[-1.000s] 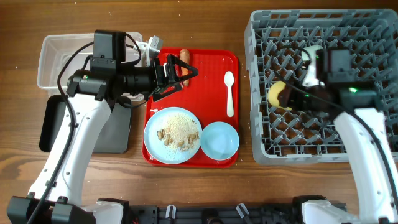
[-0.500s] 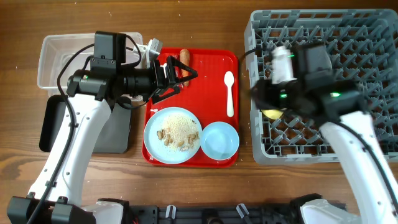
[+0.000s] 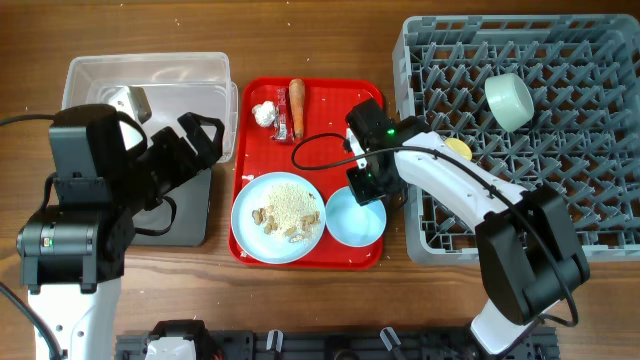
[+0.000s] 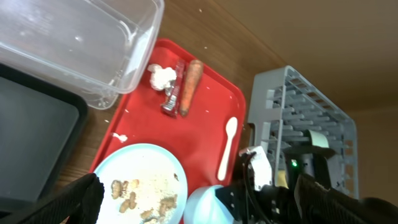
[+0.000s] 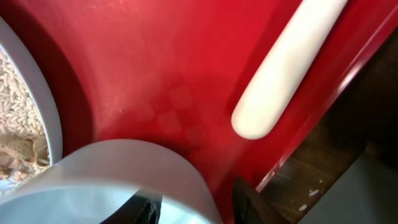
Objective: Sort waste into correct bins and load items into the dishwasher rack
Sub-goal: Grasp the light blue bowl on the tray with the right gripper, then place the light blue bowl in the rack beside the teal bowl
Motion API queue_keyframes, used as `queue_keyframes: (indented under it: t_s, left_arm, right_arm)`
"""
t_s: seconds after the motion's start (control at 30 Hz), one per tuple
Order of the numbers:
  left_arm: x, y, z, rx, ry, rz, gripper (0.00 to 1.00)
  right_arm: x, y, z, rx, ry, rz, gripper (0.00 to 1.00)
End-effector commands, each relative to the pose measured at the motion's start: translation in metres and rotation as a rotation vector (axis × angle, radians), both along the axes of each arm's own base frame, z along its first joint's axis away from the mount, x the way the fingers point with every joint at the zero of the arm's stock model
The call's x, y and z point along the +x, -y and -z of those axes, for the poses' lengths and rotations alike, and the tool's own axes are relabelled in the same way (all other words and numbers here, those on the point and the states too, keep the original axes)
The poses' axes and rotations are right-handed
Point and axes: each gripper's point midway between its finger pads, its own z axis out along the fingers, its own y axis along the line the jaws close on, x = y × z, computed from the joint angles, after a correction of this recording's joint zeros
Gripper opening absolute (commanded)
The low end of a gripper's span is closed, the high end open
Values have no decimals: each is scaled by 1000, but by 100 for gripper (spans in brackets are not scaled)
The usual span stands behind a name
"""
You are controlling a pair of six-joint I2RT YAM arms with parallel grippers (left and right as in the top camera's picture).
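My right gripper [image 3: 366,190] is closing on the rim of the light blue bowl [image 3: 355,224], one finger inside and one outside [image 5: 199,208]; the bowl [image 5: 112,180] rests on the red tray [image 3: 335,105]. The white spoon [image 5: 289,68] lies beside it. The pale blue plate [image 3: 272,190] holds beige scraps [image 3: 285,222]. Tissue [image 3: 264,114], red wrapper [image 3: 283,126] and carrot [image 3: 296,98] lie at the tray's back. The mint bowl [image 3: 509,100] and yellow cup [image 3: 458,148] are in the grey rack [image 3: 600,150]. My left gripper [image 3: 195,140] is open and empty, high over the bins [image 4: 205,205].
The clear tub [image 3: 180,70] stands at the back left. The black tray [image 3: 190,215] lies in front of it, mostly hidden under my left arm. Bare wood shows along the front edge and between the red tray and the rack.
My right arm left the rack and came down onto the light blue bowl's rim. My left arm drew back left from the red tray and rose. The yellow cup stays in the rack.
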Motion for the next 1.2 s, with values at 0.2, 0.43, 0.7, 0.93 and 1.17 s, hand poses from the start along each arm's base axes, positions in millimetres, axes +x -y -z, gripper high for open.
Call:
queue_keyframes:
  t_s: [0.2,0.43,0.7,0.93,1.17]
  left_arm:
    - [4,-11,11,33,-50,-52,100]
    - [5,-11,12,33,-54,-52,100]
    - [4,-11,12,32,-54,-52,100]
    - [-1,-6,16,14,-83,-33,100]
    - [-5,-7,18,15,-101,-33,100]
  right_arm:
    - [28,21,-47,-54,140,187,4]
    - [62,178,-219,-241,726,787,5]
    - [0,381,-247,-935,863,1381,4]
    - [33,450,-184,-1257,651,1226,4]
    - [83,426,-157,-1253,638,1006,4]
